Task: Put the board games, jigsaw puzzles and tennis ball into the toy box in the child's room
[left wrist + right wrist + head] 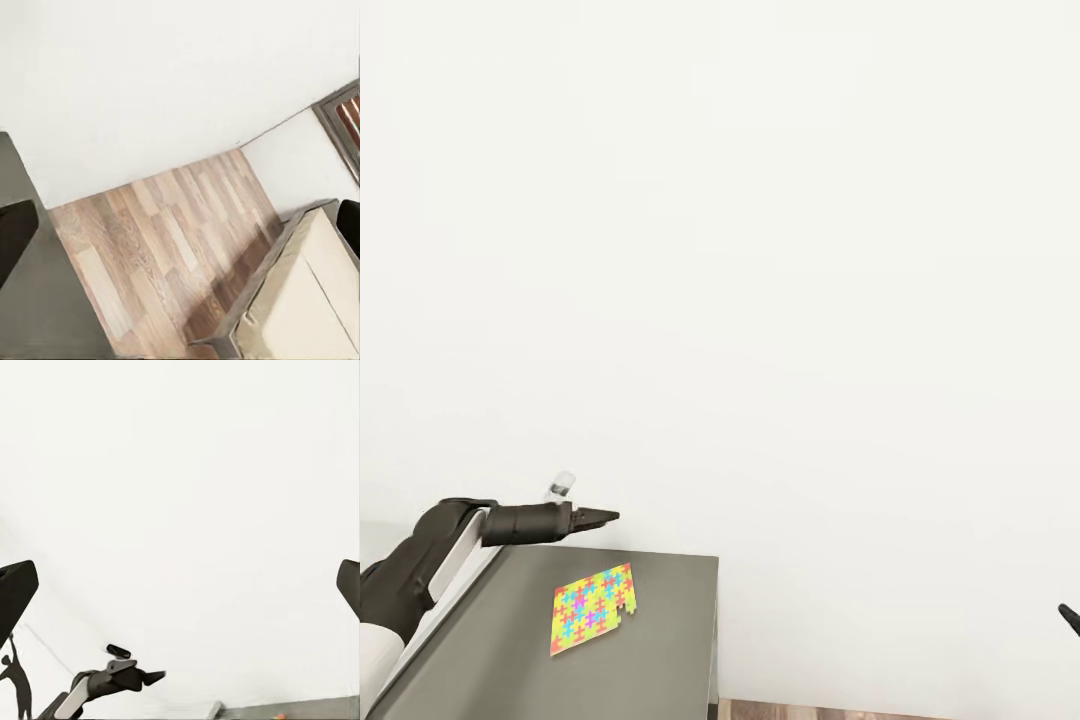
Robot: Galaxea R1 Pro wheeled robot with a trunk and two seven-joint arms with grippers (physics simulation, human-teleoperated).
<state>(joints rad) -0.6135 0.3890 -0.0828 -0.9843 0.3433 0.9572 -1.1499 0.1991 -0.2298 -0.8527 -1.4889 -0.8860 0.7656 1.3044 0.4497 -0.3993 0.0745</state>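
Observation:
One jigsaw puzzle (592,607), a thin slab of yellow, red, green and blue pieces, lies flat on the dark grey part of the table (480,660). My left gripper (605,517) hovers above the table's far edge, a little beyond the puzzle and apart from it. In the left wrist view its fingers (15,240) stand wide apart, open and empty. At the head view's right edge the tip of my right gripper (1068,617) peeks in. Its fingers (15,592) are spread too, open and holding nothing. The bed (300,300) shows a cream mattress corner.
A plain white wall (760,250) rises close behind the table. Wood-plank floor (157,247) lies between the table and the bed. A black silhouette picture (16,684) hangs on the wall beyond my left arm (112,679). The table's right edge (715,640) drops to the floor.

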